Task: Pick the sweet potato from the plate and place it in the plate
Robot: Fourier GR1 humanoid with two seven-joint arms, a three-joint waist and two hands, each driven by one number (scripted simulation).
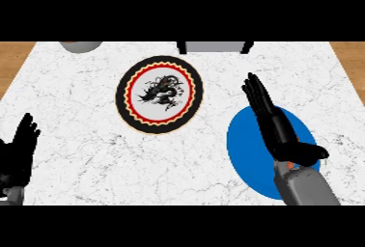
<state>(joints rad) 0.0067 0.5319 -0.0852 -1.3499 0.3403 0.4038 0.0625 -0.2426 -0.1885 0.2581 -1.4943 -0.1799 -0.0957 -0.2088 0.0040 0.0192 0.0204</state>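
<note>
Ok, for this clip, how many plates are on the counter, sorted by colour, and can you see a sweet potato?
Patterned plate, black, red and white: 1
Blue plate, partly under the right hand: 1
Sweet potato: only a small orange bit shows under that hand, cannot confirm
Total plates: 2

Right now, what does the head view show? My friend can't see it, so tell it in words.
The right hand, fingers straight, reaches over a blue plate on the white marble counter. A patterned plate with a dark dragon design lies further left, and the left hand rests open at the left edge.
</note>
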